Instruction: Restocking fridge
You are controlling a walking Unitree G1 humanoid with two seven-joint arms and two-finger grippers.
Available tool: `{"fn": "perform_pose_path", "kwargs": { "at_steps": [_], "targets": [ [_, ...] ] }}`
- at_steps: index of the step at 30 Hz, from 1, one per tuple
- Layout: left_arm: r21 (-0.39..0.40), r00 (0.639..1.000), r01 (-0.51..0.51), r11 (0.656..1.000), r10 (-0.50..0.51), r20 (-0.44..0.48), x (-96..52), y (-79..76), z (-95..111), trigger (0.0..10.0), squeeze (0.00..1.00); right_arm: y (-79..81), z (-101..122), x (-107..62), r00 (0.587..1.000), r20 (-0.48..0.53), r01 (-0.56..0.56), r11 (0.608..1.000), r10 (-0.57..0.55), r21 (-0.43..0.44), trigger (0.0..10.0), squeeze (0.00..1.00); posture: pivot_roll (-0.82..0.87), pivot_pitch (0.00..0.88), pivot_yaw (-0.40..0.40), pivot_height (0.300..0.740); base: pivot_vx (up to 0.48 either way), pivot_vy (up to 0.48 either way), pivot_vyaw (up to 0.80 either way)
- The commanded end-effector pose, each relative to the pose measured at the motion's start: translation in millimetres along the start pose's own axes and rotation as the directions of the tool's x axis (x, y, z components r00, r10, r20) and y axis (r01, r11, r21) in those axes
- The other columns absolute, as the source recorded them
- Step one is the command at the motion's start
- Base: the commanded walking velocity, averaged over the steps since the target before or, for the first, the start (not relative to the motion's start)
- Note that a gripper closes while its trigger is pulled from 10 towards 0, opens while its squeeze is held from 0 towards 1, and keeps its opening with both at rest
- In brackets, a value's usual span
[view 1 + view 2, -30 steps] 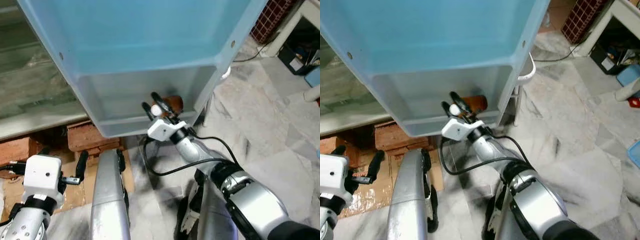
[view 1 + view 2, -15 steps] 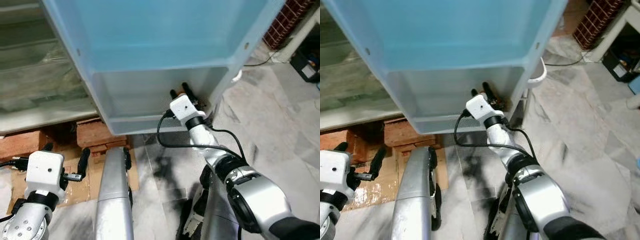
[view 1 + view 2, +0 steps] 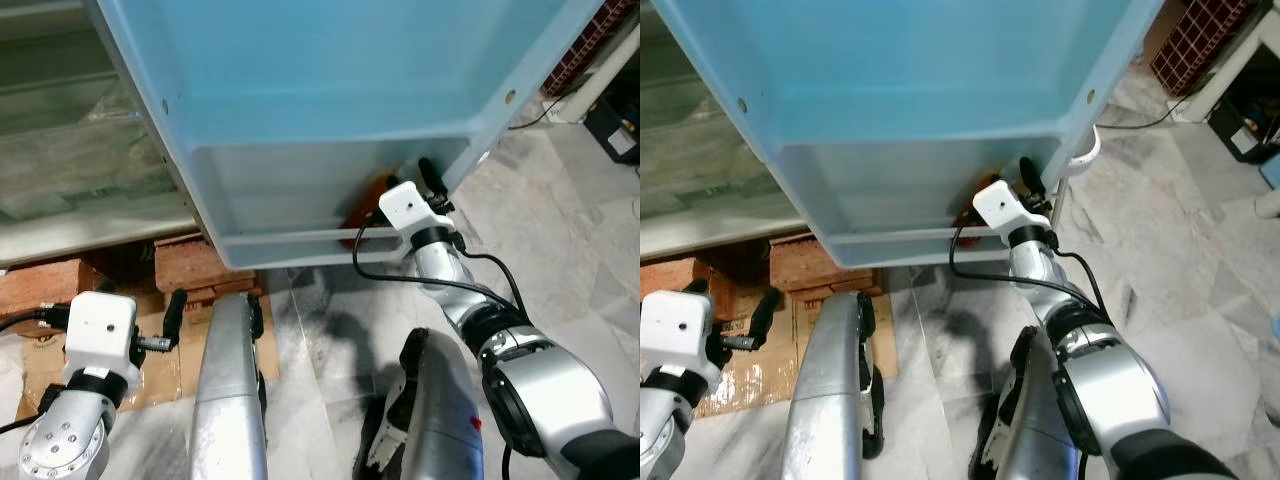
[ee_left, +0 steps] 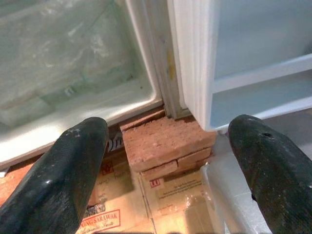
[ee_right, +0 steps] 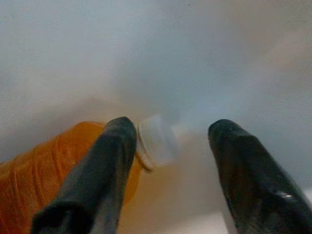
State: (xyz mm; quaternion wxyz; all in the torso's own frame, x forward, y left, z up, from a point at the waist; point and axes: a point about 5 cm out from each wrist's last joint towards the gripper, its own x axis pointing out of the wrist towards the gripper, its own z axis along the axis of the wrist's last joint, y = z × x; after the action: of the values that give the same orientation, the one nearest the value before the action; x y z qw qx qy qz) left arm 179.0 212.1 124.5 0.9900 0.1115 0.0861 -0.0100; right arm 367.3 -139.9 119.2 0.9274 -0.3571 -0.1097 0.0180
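One orange bottle [image 5: 44, 161] apparently lies sideways, cap toward right gripper's [image 5: 170, 146] released jaws.

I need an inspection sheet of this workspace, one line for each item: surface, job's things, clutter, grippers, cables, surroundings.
Surface: marble-patterned floor tiles.
Job's things: open fridge door with a low door shelf; an orange bottle with a white cap lies tilted in that shelf.
Clutter: bricks and flattened cardboard under the fridge.
Grippers: right gripper open at the shelf, one finger against the bottle; left gripper open, low, idle.
Cables: black cable looping from the right wrist; another by the wall.
Surroundings: fridge interior; white furniture at right.
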Motion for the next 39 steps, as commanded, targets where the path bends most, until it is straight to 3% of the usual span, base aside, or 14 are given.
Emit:
{"fn": "perform_pose_path", "kwargs": {
  "at_steps": [1,11,14,19,23,25,27,28,33,36,37,38,39],
  "targets": [
    [0.0,0.999,-0.007,1.0,0.007,-0.031,-0.5,-0.9,-7,10.0,0.0,-24.3,-8,1.9,0.996,-0.015,0.088,0.996,-0.088,0.01,10.0,1.0,0.31,0.237,-0.054,0.517,0.0,0.0,0.0],
    [-0.015,1.0,-0.014,1.0,0.014,-0.012,13.6,-6.1,-10,10.0,0.0,-33.0,0,-2.9,0.989,0.123,0.069,0.994,-0.079,0.082,10.0,1.0,0.26,0.19,-0.075,0.517,0.0,0.0,0.0],
    [-0.02,1.0,-0.025,0.999,0.025,0.005,20.9,-7.8,-11,10.0,0.0,-37.5,4,-7.4,0.982,0.167,0.064,0.986,-0.09,0.153,10.0,1.0,0.24,0.155,-0.081,0.517,0.0,0.0,0.0],
    [-0.021,0.999,-0.016,1.0,0.017,0.035,32.6,-11.7,-10,10.0,0.0,-37.5,3,-29.0,0.976,0.199,0.046,0.975,-0.09,0.216,10.0,1.0,0.21,0.112,-0.082,0.517,0.0,0.0,0.0],
    [-0.031,0.998,-0.006,1.0,0.007,0.056,42.5,-15.8,-8,10.0,0.0,-33.7,-5,-59.6,0.985,0.154,0.033,0.962,-0.077,0.272,10.0,1.0,0.19,0.072,-0.081,0.517,0.0,0.0,0.0],
    [-0.032,0.998,-0.005,0.999,0.007,0.059,44.2,-16.1,-7,10.0,0.0,-33.0,-7,-62.9,0.986,0.147,0.031,0.96,-0.075,0.279,10.0,1.0,0.19,0.072,-0.081,0.517,0.0,0.0,0.0],
    [-0.032,0.998,-0.012,0.999,0.014,0.055,52.7,-18.3,-8,10.0,0.0,-28.0,-12,-93.1,0.996,0.062,0.033,0.929,-0.06,0.368,10.0,1.0,0.17,0.041,-0.076,0.517,0.0,0.0,0.0],
    [-0.03,0.998,-0.014,0.999,0.015,0.06,54.6,-18.9,-8,10.0,0.0,-26.8,-11,-99.0,0.997,0.048,0.033,0.921,-0.056,0.389,10.0,1.0,0.16,0.025,-0.074,0.517,0.0,0.0,0.0],
    [-0.017,0.997,-0.02,1.0,0.021,0.075,63.2,-21.2,-9,10.0,0.0,-23.3,-8,-118.9,0.999,-0.004,0.038,0.883,-0.041,0.468,10.0,1.0,0.14,0.0,-0.065,0.517,0.0,0.0,0.0],
    [-0.027,0.995,-0.007,1.0,0.01,0.095,71.7,-26.0,-7,10.0,0.0,-18.0,0,-133.1,0.999,0.003,-0.028,0.82,0.032,0.571,10.0,1.0,0.12,0.0,-0.06,0.517,0.0,0.0,0.0],
    [-0.027,0.995,-0.007,1.0,0.01,0.095,71.7,-26.0,-7,10.0,0.0,-18.0,0,-133.1,0.999,0.003,-0.028,0.82,0.032,0.571,10.0,1.0,0.12,0.0,-0.06,0.517,0.0,0.0,0.0],
    [-0.029,0.995,0.002,1.0,0.001,0.104,75.0,-28.6,-6,10.0,0.0,-13.7,5,-139.9,0.991,0.025,-0.115,0.76,0.129,0.639,10.0,1.0,0.11,0.0,-0.061,0.517,0.0,0.0,0.0],
    [-0.03,0.994,0.005,1.0,-0.001,0.106,75.7,-29.4,-6,10.0,0.0,-11.4,5,-142.0,0.985,0.035,-0.149,0.74,0.168,0.656,10.0,1.0,0.11,0.0,-0.061,0.517,0.0,0.0,0.0]
  ]
}}
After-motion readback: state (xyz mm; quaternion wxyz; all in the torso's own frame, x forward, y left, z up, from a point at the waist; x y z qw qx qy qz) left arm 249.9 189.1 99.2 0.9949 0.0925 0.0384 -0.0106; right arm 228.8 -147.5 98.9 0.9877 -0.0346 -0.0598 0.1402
